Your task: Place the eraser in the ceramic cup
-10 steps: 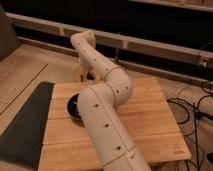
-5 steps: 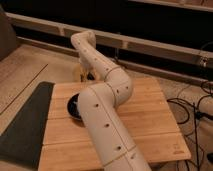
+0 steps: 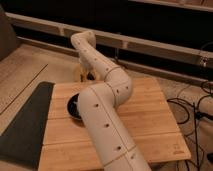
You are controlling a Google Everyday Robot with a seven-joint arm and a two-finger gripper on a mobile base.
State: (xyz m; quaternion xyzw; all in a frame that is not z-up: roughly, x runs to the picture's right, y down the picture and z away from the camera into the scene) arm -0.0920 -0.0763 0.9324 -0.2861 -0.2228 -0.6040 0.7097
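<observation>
My white arm runs from the bottom of the camera view up across the wooden table (image 3: 145, 125) and bends back down at the table's far left edge. The gripper (image 3: 84, 71) hangs there, mostly hidden behind the arm's wrist. A small pale cream-yellow cup (image 3: 78, 75) shows directly under and around the gripper at the table's far edge. The eraser is hidden from view; I cannot tell whether the gripper holds it.
The round black end cap of my arm's joint shows over the left part of the table. A dark grey mat (image 3: 25, 125) lies left of the table. Cables (image 3: 192, 107) trail on the floor at right. A dark wall ledge runs behind.
</observation>
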